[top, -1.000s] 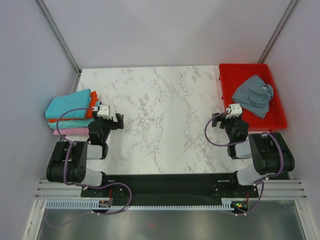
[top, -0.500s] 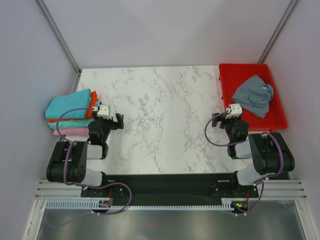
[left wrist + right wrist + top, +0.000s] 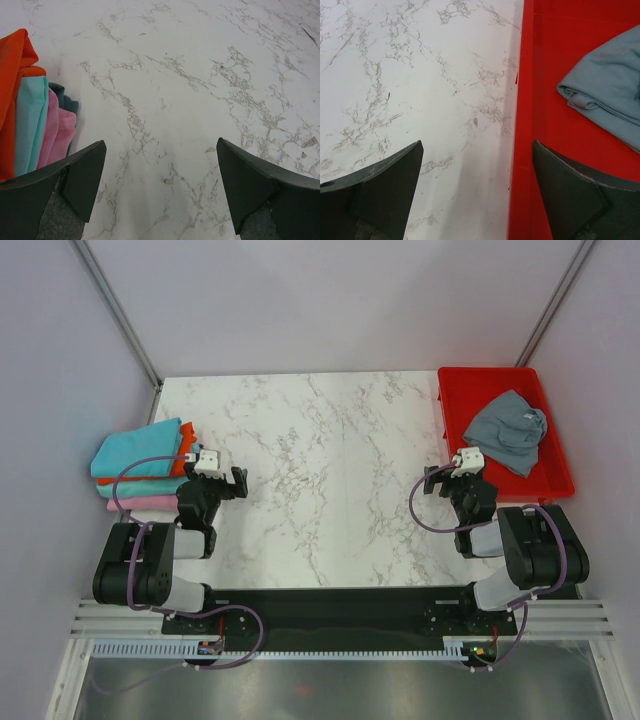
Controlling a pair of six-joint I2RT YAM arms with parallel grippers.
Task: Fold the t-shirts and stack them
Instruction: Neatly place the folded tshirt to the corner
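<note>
A stack of folded t-shirts lies at the table's left edge: turquoise on top, orange-red beneath, pink near the bottom. The left wrist view shows the stack's edges, with a dark teal layer among them. A crumpled slate grey t-shirt lies in the red tray; the same grey cloth fills the right wrist view's upper right. My left gripper hovers open just right of the stack, holding nothing. My right gripper is open and empty beside the tray's near left corner, one fingertip over the tray.
The red tray's left wall runs between my right fingers. White marble tabletop spans the space between the two arms. Grey walls enclose the table on the left, right and back.
</note>
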